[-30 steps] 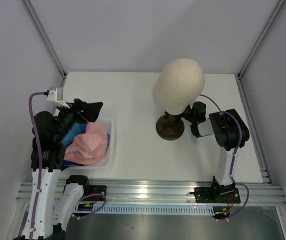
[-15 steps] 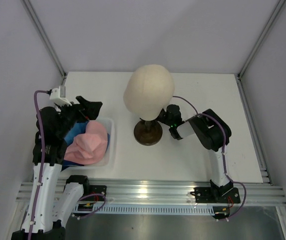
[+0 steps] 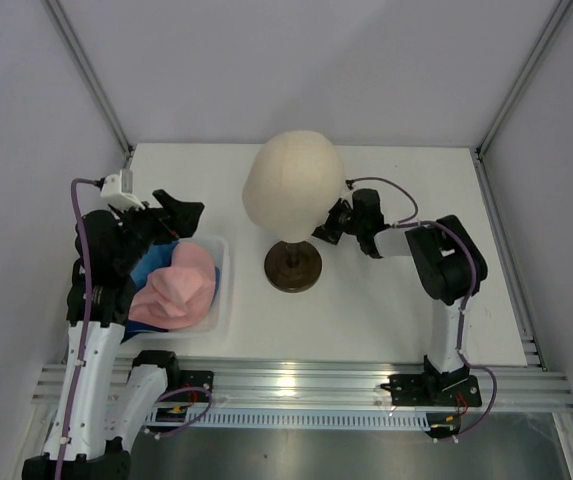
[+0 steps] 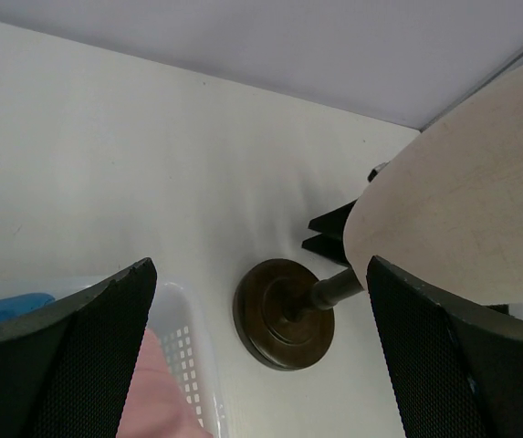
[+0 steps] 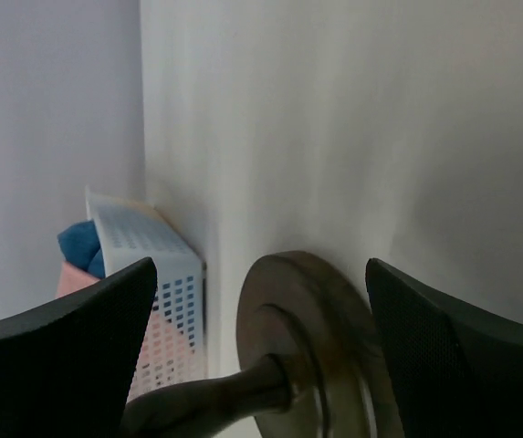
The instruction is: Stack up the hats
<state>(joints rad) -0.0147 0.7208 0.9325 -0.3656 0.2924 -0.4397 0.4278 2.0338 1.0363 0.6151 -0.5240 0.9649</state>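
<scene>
The left tool [image 3: 178, 212] hangs at the left side of the worktop [image 3: 396, 310], just past the far edge of the tray [image 3: 222, 292]. Its fingers are spread wide with nothing between them. Its wrist view looks out towards the stand, not down at the cloth, so I judge it is waiting by the hats, not reaching for one. The hats lie crumpled together in the tray at the near left. The pink hat [image 3: 178, 285] is on top and the blue hat [image 3: 150, 270] shows from under its far-left side; any others are hidden beneath them or by the arm. Bundled like that, they would have to come out one at a time. In the middle stands the head form [image 3: 294, 182] on its thin stem [image 4: 332, 290] and round dark base [image 3: 293, 268], upright and bare, just right of the tray and apart from it. That spot looks chosen so the left arm can carry each hat the short way across and set it over the crown, one upon another. The right tool [image 3: 330, 222] is tucked under the right side of the head, near the stem, fingers also spread and gripping nothing. Its wrist view shows the stem and base low between them. It may be there to steady or shift the stand, though that is a guess.
</scene>
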